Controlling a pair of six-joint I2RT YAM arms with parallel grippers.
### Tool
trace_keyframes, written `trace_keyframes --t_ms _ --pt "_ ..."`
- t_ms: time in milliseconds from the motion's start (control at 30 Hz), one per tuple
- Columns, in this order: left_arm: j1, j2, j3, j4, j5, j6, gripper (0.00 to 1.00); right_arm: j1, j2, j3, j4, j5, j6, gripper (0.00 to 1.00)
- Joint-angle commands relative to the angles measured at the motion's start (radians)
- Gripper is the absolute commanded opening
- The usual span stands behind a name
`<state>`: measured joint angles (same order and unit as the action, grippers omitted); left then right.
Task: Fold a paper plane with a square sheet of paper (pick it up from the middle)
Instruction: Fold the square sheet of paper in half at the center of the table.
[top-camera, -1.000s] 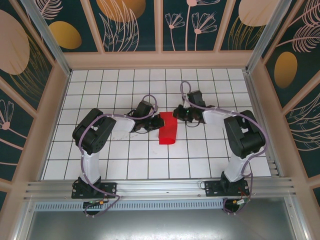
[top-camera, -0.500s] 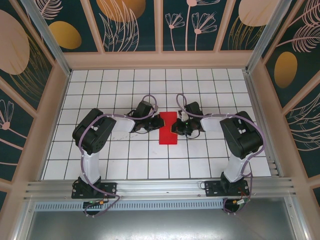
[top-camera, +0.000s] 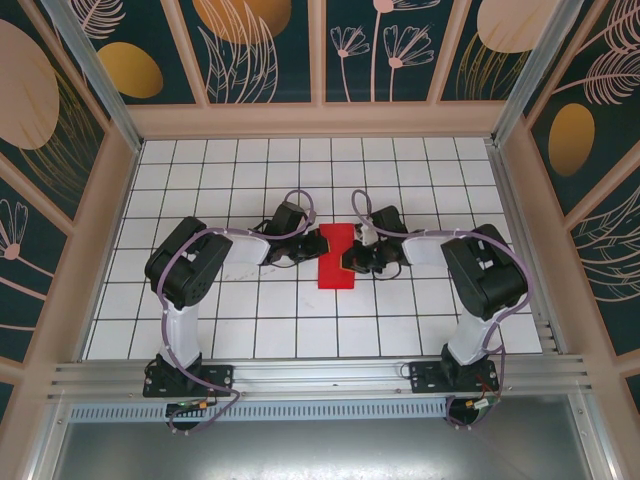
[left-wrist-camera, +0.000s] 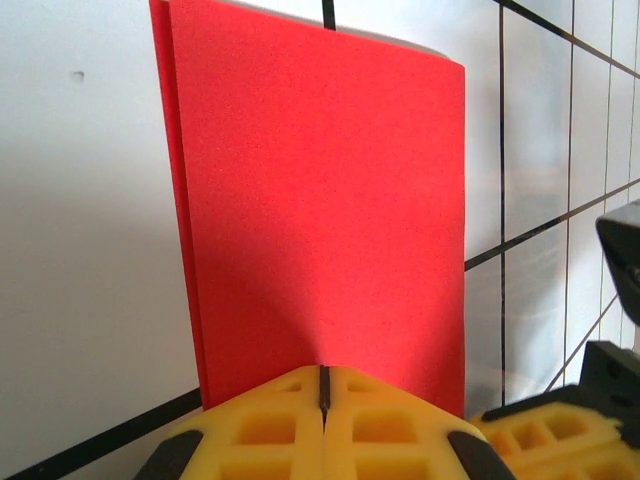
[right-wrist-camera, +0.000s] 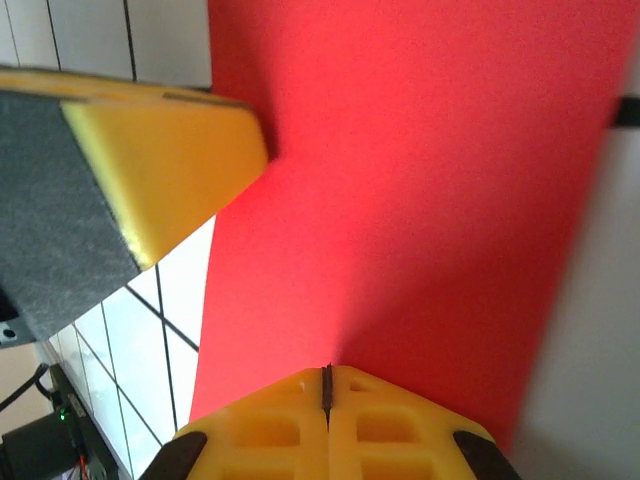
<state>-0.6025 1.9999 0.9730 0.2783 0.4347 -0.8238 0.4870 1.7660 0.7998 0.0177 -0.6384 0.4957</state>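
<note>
Reaching inward, elbows raised, to the folded red paper (top-camera: 337, 274) lying flat at mid table (top-camera: 200, 170). Touching its left edge with the left gripper (top-camera: 320, 243), its right with the right gripper (top-camera: 347, 259), fingers pressed together on both.

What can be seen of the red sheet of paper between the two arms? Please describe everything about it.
The red sheet of paper is thin, plain and bright red, with no marks. It lies flat on the white grid table, folded in half into a narrow rectangle; two layers show along one long edge. The left end effector and the right end effector, both shut, appear to press their tips on it from opposite long sides.
</note>
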Motion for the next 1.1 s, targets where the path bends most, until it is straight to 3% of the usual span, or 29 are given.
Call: trace_keyframes --t_ms 0,500,700,1067 --pt "0.012 0.153 -0.096 -0.288 -0.196 0.015 0.0 0.009 0.003 -0.013 -0.004 -0.027 -0.001 0.0" --pt "0.012 0.161 -0.106 -0.278 -0.211 0.002 0.0 0.009 -0.187 -0.244 -0.115 -0.013 -0.03 0.0" --pt "0.012 0.159 -0.1 -0.278 -0.208 0.006 0.0 -0.014 -0.253 -0.142 -0.14 0.019 -0.037 0.0" --pt "0.011 0.143 -0.094 -0.288 -0.2 0.008 0.0 -0.012 0.011 0.049 0.021 0.015 0.012 0.0"
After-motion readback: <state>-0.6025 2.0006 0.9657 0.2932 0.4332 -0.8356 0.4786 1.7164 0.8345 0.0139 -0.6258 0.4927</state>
